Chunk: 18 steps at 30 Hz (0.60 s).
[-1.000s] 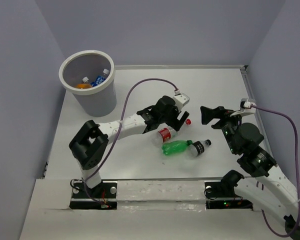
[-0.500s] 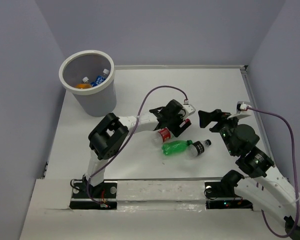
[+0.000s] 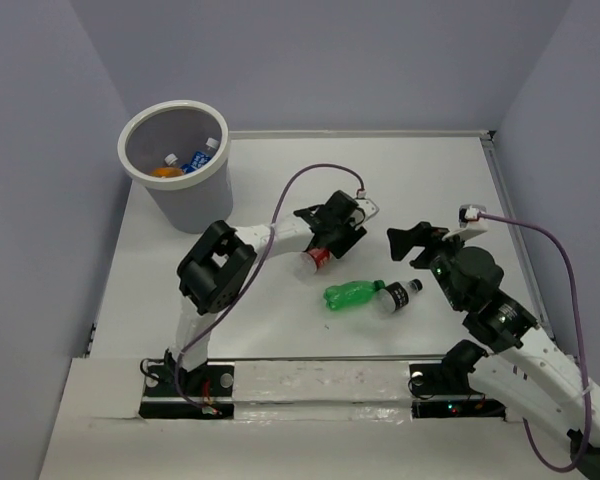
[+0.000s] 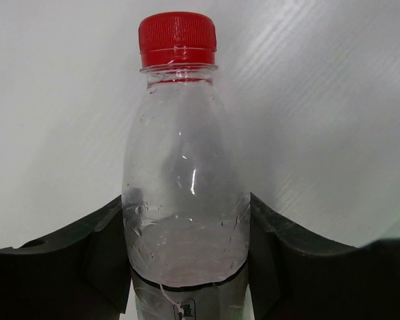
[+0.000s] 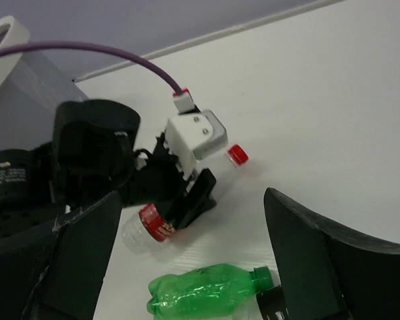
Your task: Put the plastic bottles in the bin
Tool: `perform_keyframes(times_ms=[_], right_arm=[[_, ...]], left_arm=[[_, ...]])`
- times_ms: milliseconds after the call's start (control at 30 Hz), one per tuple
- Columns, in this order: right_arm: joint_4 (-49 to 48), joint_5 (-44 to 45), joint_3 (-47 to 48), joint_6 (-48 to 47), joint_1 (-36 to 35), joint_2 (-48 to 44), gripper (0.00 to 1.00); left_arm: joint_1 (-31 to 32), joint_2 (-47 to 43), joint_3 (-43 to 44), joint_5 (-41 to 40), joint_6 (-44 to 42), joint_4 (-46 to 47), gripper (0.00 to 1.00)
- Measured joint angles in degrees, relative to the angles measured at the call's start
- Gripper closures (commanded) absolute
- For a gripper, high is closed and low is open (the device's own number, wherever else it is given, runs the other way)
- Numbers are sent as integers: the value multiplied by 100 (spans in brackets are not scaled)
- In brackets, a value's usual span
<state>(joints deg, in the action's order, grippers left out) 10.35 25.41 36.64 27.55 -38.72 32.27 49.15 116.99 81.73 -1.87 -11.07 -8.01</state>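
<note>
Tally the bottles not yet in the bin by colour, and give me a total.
Clear bottle with red cap, held in the left gripper jaws: 1
Green bottle: 1
Dark-labelled bottle: 1
Total outside the bin: 3

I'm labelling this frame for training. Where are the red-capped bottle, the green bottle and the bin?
red-capped bottle [image 4: 185,200]: left wrist view, on its clear body.
green bottle [image 3: 352,295]: top external view, mid-body.
bin [image 3: 193,205]: top external view, on its outer grey wall.
</note>
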Motion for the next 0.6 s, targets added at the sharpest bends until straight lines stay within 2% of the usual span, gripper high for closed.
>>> perform_keyframes(times_ms=[100,233,400,600], right_arm=[[17,-85,-136,70,0,87,8],[79,-151,-203,76,0,186,8],[66,-321,-201,74,0,426,9],[-98,-774,-245,26,0,870,12]], left_arm=[[-258,-308,0,-17,26,-9,47],[-756,-1200,127,164,197,-17,46],[-1523,-2133,1154,308,649,278,46],[-2380,-2874,2452,-400,890,785,46]])
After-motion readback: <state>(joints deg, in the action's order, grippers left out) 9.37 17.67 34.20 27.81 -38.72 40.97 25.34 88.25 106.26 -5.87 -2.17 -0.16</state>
